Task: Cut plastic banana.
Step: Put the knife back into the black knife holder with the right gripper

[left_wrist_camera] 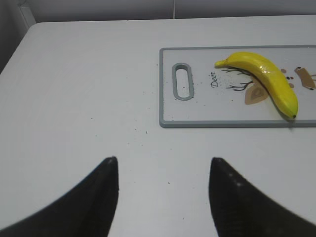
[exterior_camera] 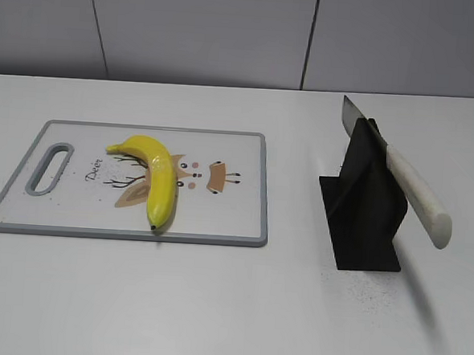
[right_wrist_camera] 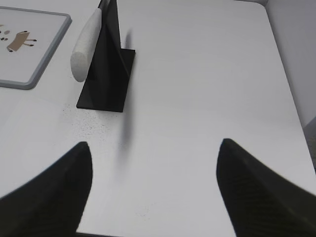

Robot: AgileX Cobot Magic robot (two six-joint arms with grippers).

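The plastic banana (exterior_camera: 156, 177) is glossy yellow and curved. It lies on a white cutting board (exterior_camera: 234, 218) with a grey rim and a deer print, left of centre on the table. Both show in the left wrist view, the banana (left_wrist_camera: 266, 79) on the board (left_wrist_camera: 217, 111) at the upper right. A knife with a white handle (exterior_camera: 417, 196) rests slanted in a black stand (exterior_camera: 367, 222) to the right; the right wrist view shows the handle (right_wrist_camera: 86, 42) in the stand (right_wrist_camera: 106, 84). My left gripper (left_wrist_camera: 164, 160) is open above bare table, near and left of the board. My right gripper (right_wrist_camera: 154, 144) is open, near and right of the stand.
The white table (exterior_camera: 213, 305) runs back to a grey panelled wall (exterior_camera: 230, 32). Its right edge shows in the right wrist view (right_wrist_camera: 291, 98) and its far left corner in the left wrist view (left_wrist_camera: 29, 27). Neither gripper shows in the exterior view.
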